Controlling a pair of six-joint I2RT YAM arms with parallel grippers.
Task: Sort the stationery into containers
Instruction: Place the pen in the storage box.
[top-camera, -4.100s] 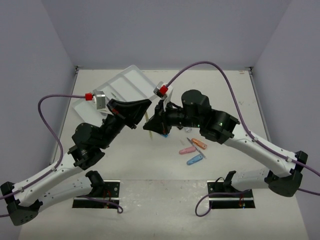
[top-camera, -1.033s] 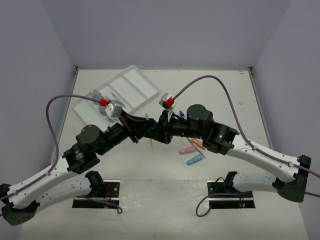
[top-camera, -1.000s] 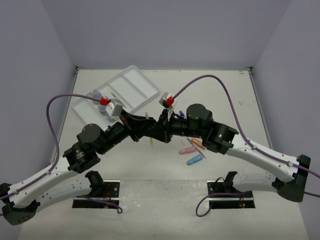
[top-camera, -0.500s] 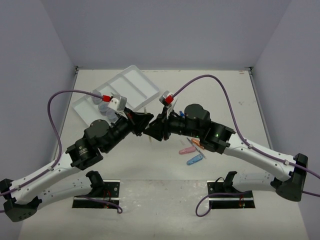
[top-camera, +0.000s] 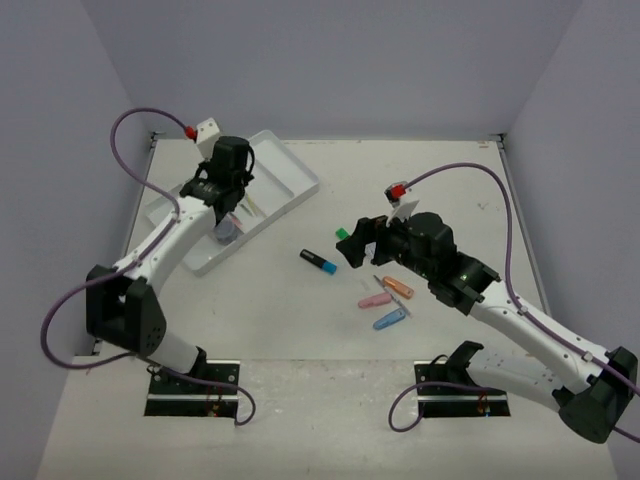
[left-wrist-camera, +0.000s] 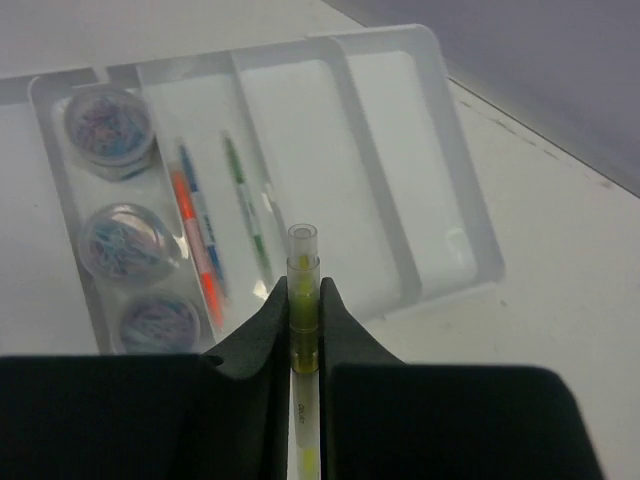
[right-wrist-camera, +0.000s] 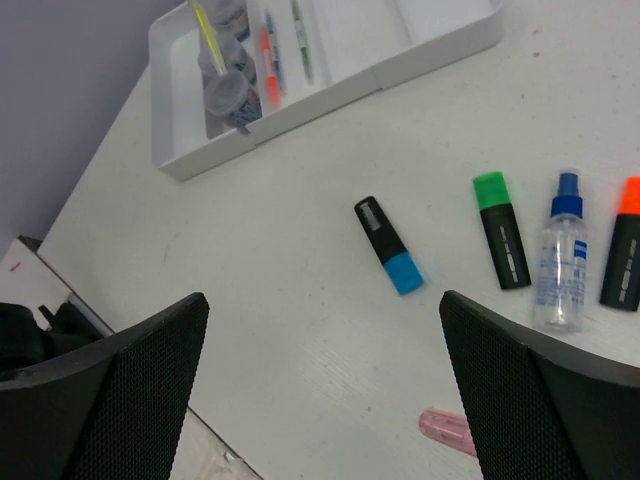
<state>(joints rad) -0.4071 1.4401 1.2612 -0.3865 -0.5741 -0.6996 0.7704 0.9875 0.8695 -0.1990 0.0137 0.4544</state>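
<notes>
- Yellow pen (left-wrist-camera: 303, 262), thin with a see-through tip, is pinched tight between the two fingers of the left gripper (left-wrist-camera: 303, 300)
- It hangs just above the white tray (left-wrist-camera: 455, 230), which has long rows side by side
- One row holds three small round jars (left-wrist-camera: 125, 243) full of coloured bits
- The next row holds an orange pen (left-wrist-camera: 190, 235), a blue pen (left-wrist-camera: 200, 215) and a green pen (left-wrist-camera: 245, 200), lying side by side
- The right gripper (right-wrist-camera: 322, 330) hangs over the table (right-wrist-camera: 300, 150) with its fingers wide apart and nothing between them
- A blue-capped marker (right-wrist-camera: 388, 245), short and black, lies alone on the table
- Near it a green-capped marker (right-wrist-camera: 500, 230), a clear bottle (right-wrist-camera: 558, 255) with a blue top and an orange-capped marker (right-wrist-camera: 625, 245) lie in a row
- A pink piece (top-camera: 375, 300), an orange piece (top-camera: 398, 287) and a blue piece (top-camera: 390, 320) lie close together by the right arm
</notes>
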